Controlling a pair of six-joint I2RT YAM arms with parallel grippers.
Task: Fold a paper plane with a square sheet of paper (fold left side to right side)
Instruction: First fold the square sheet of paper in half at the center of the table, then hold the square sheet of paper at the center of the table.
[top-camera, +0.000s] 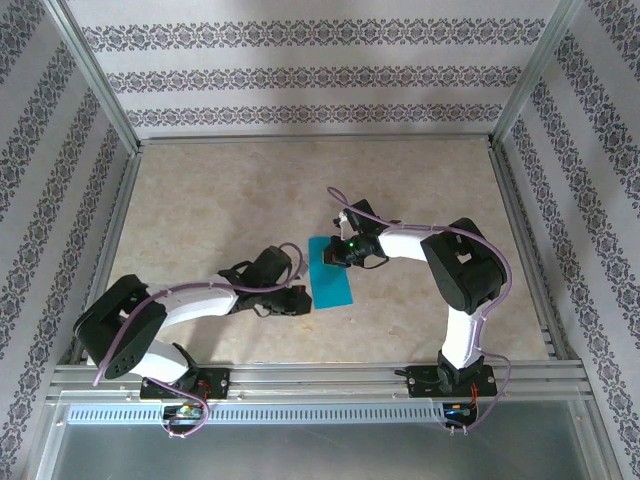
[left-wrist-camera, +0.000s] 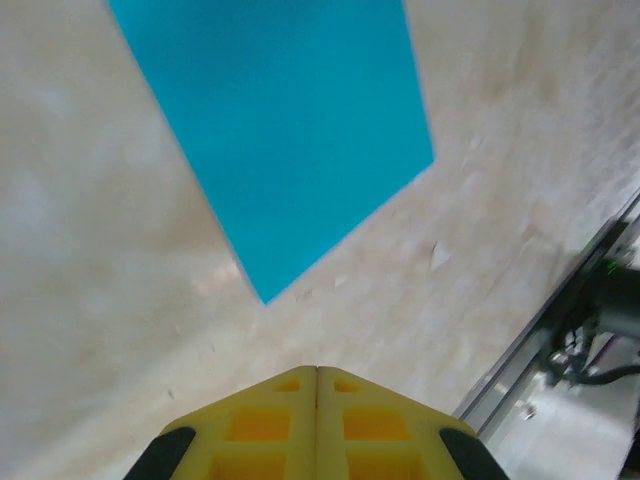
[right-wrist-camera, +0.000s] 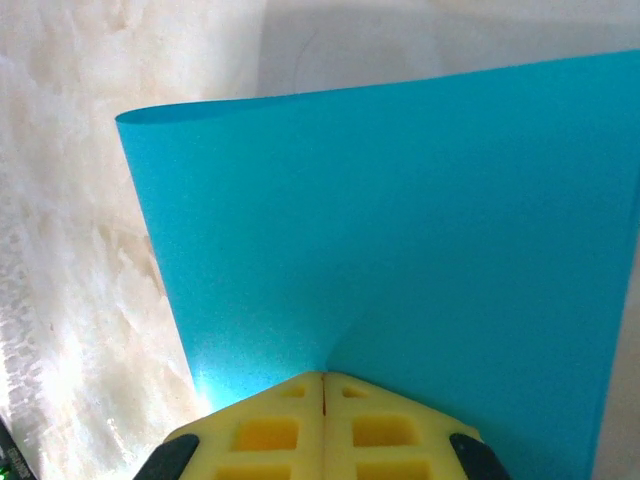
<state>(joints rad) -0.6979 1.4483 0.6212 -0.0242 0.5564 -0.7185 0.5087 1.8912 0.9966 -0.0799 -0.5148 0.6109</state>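
Note:
The square sheet of paper (top-camera: 330, 272) lies as a narrow teal-blue rectangle in the middle of the table. My right gripper (top-camera: 340, 250) is over its far end. In the right wrist view the shut yellow fingertips (right-wrist-camera: 323, 377) rest on the sheet (right-wrist-camera: 400, 230), and a shallow dent runs out from them. The sheet's left edge looks softly rounded. My left gripper (top-camera: 298, 298) sits at the sheet's near left corner. In the left wrist view it (left-wrist-camera: 317, 369) is shut and empty, a little short of the paper's corner (left-wrist-camera: 290, 150).
The beige tabletop (top-camera: 220, 200) is ringed by a metal frame and patterned walls. A metal rail (left-wrist-camera: 545, 330) with cables runs past the left gripper on the near side. Both arm bases stand on the near rail (top-camera: 320, 378).

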